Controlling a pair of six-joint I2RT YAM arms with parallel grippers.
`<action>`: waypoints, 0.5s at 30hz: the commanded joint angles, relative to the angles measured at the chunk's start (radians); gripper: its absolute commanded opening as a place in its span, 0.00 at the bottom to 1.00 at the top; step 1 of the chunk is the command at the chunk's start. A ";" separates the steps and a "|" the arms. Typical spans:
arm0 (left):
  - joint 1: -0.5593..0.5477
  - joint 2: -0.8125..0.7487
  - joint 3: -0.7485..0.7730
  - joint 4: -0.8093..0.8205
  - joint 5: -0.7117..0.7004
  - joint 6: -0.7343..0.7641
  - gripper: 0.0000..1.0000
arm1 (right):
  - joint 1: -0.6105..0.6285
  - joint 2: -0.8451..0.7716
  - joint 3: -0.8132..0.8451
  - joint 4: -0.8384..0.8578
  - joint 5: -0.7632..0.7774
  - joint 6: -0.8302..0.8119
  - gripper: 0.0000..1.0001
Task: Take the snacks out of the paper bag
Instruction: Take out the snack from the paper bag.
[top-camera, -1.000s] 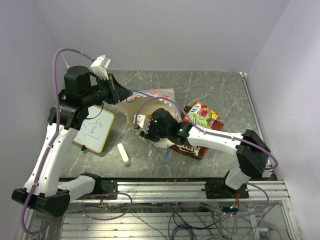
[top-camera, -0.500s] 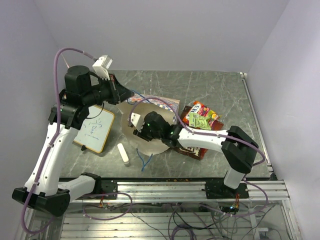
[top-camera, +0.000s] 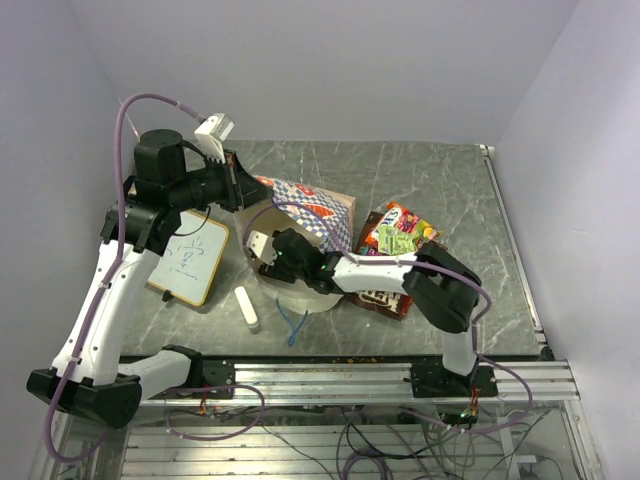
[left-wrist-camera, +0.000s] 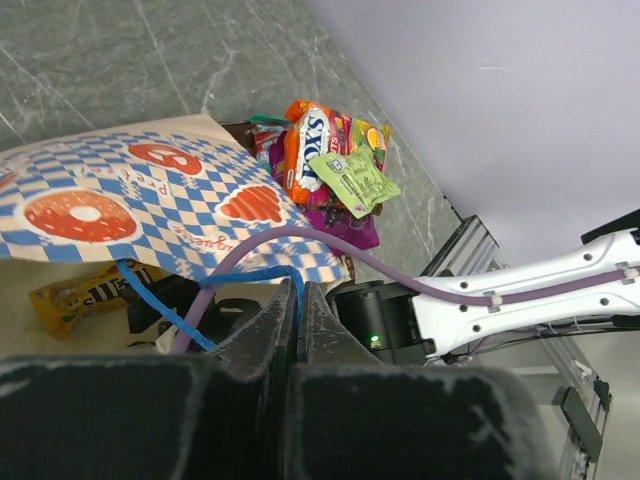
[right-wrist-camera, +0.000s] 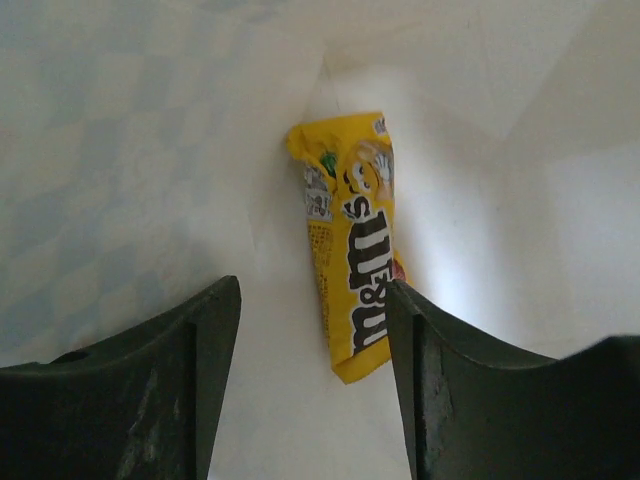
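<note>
My left gripper (top-camera: 245, 190) is shut on a thin blue cord handle (left-wrist-camera: 215, 272) of the chequered paper bag (top-camera: 315, 210) and holds the bag's mouth up. The wrist view shows the jaws pressed together on the cord (left-wrist-camera: 297, 290). My right gripper (top-camera: 262, 250) is open inside the bag (right-wrist-camera: 150, 150), its jaws wide apart (right-wrist-camera: 312, 300). A yellow M&M's packet (right-wrist-camera: 355, 250) lies just ahead of them on the bag's inner wall, untouched; it also shows in the left wrist view (left-wrist-camera: 90, 290). Several snacks (top-camera: 400, 235) are piled on the table right of the bag, with a brown chocolate bag (top-camera: 380, 298) under them.
A wood-framed whiteboard (top-camera: 190, 258) lies at the left. A small white cylinder (top-camera: 246, 308) lies near the front, with the bag's other blue cord (top-camera: 295, 322) handle beside it. A metal rail (top-camera: 340, 375) runs along the near edge. Walls close the back and sides.
The right gripper has moved left and deeper into the bag. The bag has swung so that its chequered side now faces up, while the left gripper keeps hold of the handle.
</note>
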 joint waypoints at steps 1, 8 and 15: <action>-0.002 -0.003 0.042 0.018 0.034 0.018 0.07 | -0.002 0.084 0.060 0.035 0.107 -0.060 0.61; -0.011 -0.024 0.034 0.015 0.035 0.014 0.07 | -0.016 0.153 0.093 0.056 0.138 -0.105 0.61; -0.011 -0.008 0.060 -0.017 0.032 0.045 0.07 | -0.071 0.174 0.111 0.080 0.055 -0.103 0.48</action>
